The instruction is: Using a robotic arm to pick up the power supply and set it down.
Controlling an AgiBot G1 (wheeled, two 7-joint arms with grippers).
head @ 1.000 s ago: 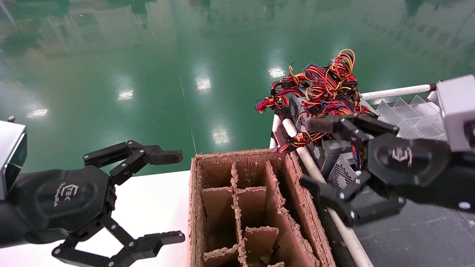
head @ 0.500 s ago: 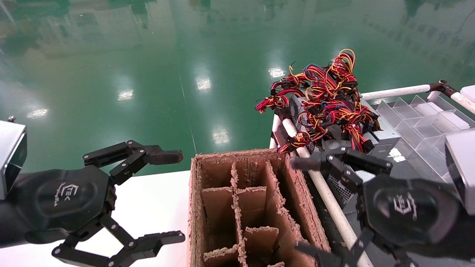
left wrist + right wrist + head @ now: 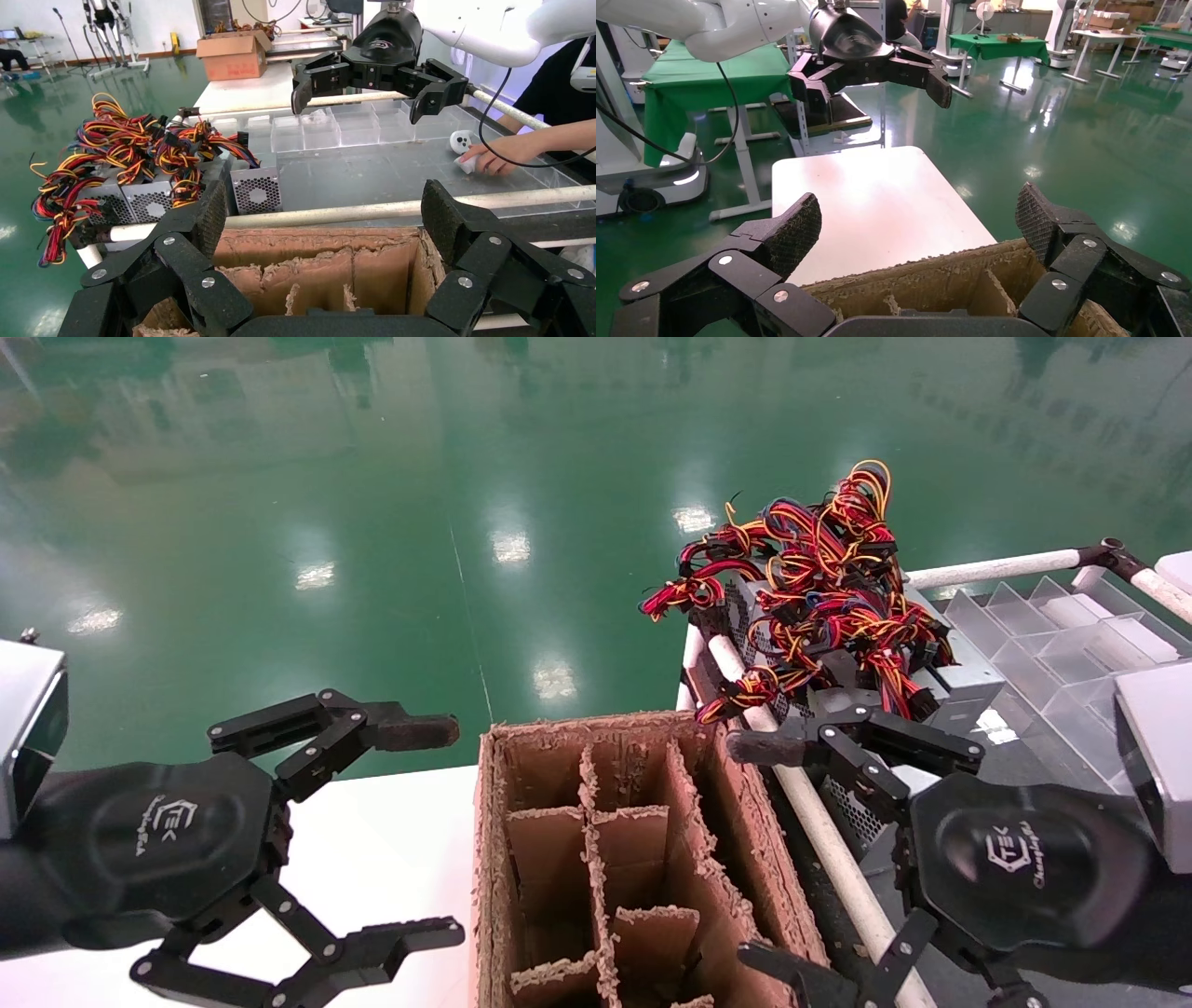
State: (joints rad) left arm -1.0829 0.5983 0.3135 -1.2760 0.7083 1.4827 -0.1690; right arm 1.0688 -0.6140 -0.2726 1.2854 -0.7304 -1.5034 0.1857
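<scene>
**Both grippers wide open, power supply untouched**

Head view: the left gripper (image 3: 433,831) sits at lower left over the white table (image 3: 372,859), fingers wide apart. The right gripper (image 3: 759,859) is at lower right, fingers apart too (holding nothing). The power supply (image 3: 838,686) lies upper right, under its wires (image 3: 810,570), beside the cardboard carton (image 3: 633,859).

Left wrist view: the supply sits at middle left.

Right wrist view: carton at the bottom, table in the middle.

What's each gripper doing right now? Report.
Left gripper: open, empty, over the white table.
Right gripper: open, empty, beside the cardboard carton.
</scene>
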